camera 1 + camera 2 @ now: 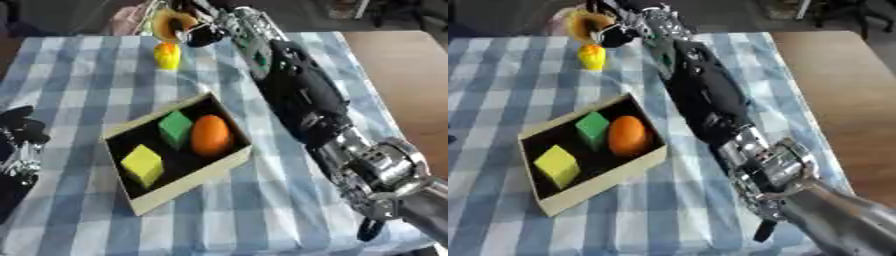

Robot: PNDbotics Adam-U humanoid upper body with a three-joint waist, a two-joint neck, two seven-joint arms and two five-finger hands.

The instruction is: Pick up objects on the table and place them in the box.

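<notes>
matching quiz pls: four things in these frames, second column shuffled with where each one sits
Things:
1. green cube
2. yellow cube
3. yellow object
4. left hand

Places:
A. on the cloth beyond the box
B. at the view's left edge
C. in the box, nearest corner
D. in the box, beside the orange ball

Pairs: 1-D, 2-C, 3-A, 4-B

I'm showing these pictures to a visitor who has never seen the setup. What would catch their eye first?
Most likely the long black right arm stretching across the checked cloth to the far edge, where its robot hand is at an orange-rimmed object above a small yellow object. Next, the box in the middle, holding a yellow cube, a green cube and an orange ball.
</notes>
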